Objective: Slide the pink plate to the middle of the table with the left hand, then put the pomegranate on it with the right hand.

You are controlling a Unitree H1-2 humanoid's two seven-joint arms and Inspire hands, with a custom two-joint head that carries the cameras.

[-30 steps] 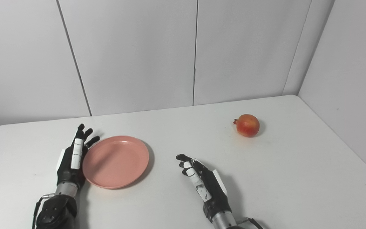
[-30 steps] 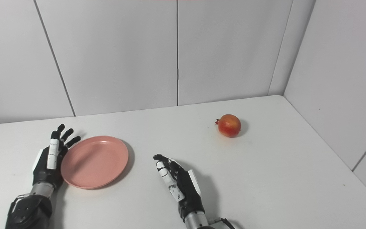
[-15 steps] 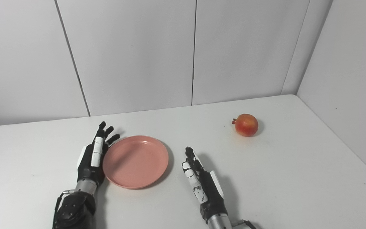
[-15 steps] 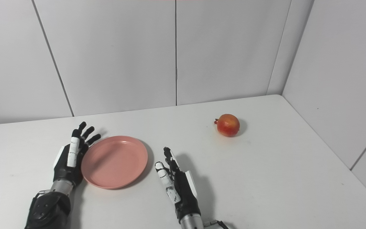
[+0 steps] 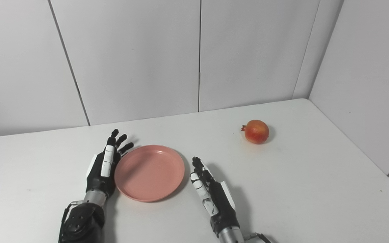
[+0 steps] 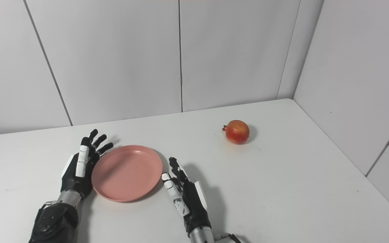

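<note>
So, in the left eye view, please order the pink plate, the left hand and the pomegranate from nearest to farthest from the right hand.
1. Pink plate: just left of the right hand, its rim beside the fingers.
2. Pomegranate: up and to the right, toward the back of the table, well apart.
3. Left hand: farther left, at the plate's far rim.

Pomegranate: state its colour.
The pomegranate is red-orange with a yellowish patch, clearest in the left eye view.
</note>
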